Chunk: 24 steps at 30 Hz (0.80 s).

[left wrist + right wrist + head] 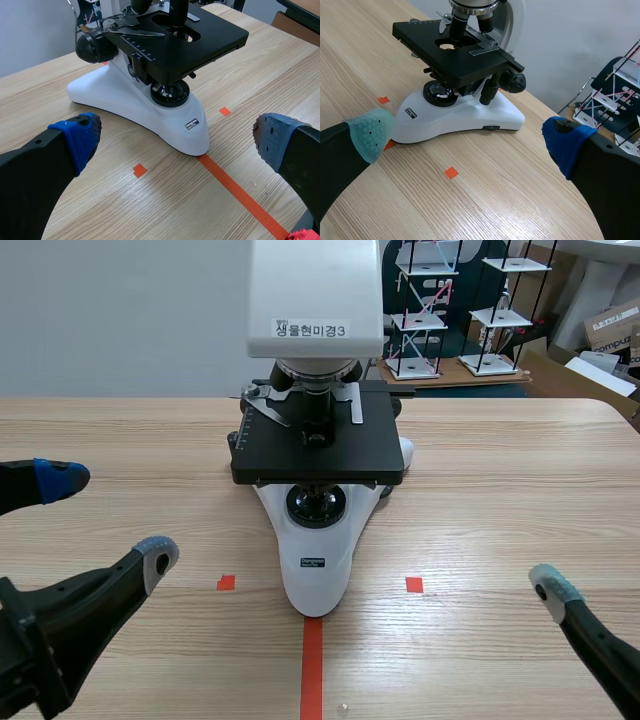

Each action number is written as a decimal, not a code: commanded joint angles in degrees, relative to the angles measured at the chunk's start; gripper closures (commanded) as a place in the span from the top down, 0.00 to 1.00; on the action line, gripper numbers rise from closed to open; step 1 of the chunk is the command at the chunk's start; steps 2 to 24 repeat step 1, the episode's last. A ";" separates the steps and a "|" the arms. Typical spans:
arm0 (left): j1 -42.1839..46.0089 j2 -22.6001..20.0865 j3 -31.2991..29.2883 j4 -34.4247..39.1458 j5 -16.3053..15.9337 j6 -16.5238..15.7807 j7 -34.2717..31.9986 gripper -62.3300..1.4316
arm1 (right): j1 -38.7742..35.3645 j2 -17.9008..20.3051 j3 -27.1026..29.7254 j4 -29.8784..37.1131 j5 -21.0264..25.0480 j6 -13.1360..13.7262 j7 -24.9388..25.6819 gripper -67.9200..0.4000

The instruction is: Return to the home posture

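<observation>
My left tool [110, 517] and right tool [467, 139] hang spread and empty, low over the counter [500, 490], with the microscope [318, 440] standing untouched between them. I judge homing nearly done; the next move only calls for settling both arms clear of it.

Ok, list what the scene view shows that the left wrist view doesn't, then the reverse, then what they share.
Scene view only: the microscope's white head with its label and a pad of the right tool. Left wrist view only: the round face of the black focus knob. Both: the microscope's black stage and white base, the open left tool, and the orange tape marks.
</observation>
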 commanded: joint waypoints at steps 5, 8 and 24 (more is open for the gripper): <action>-0.17 0.13 0.37 0.63 -0.55 -0.07 -0.94 1.00 | 0.52 0.59 0.07 0.63 0.83 -0.15 0.90 0.97; -0.17 0.13 0.37 0.63 -0.55 -0.07 -0.94 1.00 | 0.52 0.59 0.07 0.63 0.83 -0.15 0.90 0.97; -0.17 0.13 0.37 0.63 -0.55 -0.07 -0.94 1.00 | 0.52 0.59 0.07 0.63 0.83 -0.15 0.90 0.97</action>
